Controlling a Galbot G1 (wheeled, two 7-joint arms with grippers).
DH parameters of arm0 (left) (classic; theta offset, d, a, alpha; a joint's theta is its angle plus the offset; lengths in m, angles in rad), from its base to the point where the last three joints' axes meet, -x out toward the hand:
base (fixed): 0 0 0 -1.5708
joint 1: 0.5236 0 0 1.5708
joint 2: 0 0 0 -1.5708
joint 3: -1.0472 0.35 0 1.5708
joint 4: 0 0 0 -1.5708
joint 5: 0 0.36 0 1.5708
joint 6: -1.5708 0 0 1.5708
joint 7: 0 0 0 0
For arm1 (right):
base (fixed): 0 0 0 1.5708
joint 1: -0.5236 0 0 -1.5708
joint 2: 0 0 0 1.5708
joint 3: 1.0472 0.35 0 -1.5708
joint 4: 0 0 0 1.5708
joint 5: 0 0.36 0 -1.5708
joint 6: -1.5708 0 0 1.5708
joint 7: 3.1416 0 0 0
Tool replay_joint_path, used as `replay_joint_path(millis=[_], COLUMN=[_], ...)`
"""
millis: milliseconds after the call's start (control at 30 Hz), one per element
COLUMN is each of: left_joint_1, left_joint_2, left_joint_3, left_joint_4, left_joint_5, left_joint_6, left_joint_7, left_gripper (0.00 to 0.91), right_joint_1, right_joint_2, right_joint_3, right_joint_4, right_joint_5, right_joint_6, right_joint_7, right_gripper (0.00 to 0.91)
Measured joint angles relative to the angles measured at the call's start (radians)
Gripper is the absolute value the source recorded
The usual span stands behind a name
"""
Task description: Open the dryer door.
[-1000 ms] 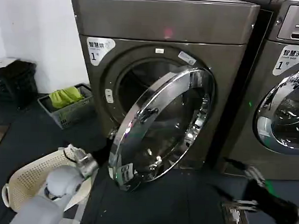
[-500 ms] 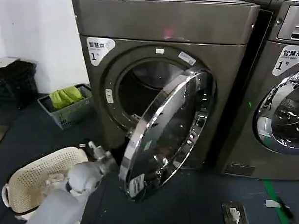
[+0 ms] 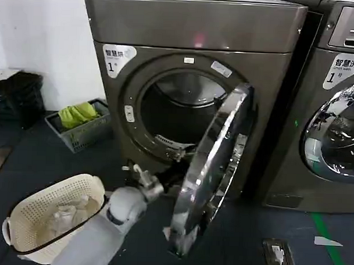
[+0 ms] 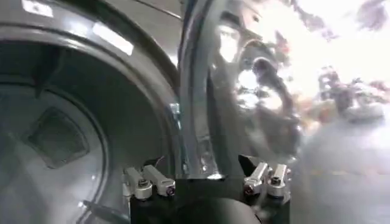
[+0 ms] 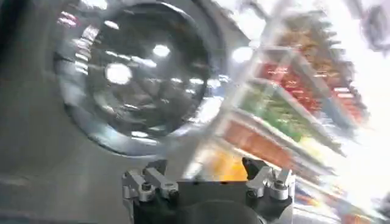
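From the head, the dryer door stands nearly edge-on, swung outward, beside the left gripper; wrist views show both grippers spread, empty.

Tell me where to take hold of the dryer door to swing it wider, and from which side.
Take the dryer door by its free chrome edge, low on the ring, coming from the drum side. It stands ajar, nearly edge-on, hinged on its right, so that rim is thin and exposed. The left tool, fingers open, sits just inside by the drum opening, probably best placed to push outward.
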Motion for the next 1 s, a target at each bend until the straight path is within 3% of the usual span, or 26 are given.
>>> replay_joint_path(millis=[300, 633, 1000], left_joint_1=[-0.049, -0.125, -0.218], left_joint_2=[-0.077, -0.157, -0.258], left_joint_3=[0.084, 0.161, 0.241], left_joint_4=[0.051, 0.146, 0.277], left_joint_5=[0.012, 0.008, 0.008], left_joint_6=[0.005, -0.001, -0.024], left_joint_7=[-0.03, -0.033, -0.029], left_gripper=[0.907, 0.907, 0.907], right_joint_1=[-0.007, 0.039, 0.078], right_joint_2=[0.063, 0.079, 0.064], right_joint_3=[0.065, 0.157, 0.273], right_joint_4=[-0.078, -0.179, -0.3], right_joint_5=[-0.11, -0.145, -0.167], right_joint_6=[-0.034, -0.097, -0.121], right_joint_7=[0.18, 0.245, 0.265], right_gripper=[0.907, 0.907, 0.907])
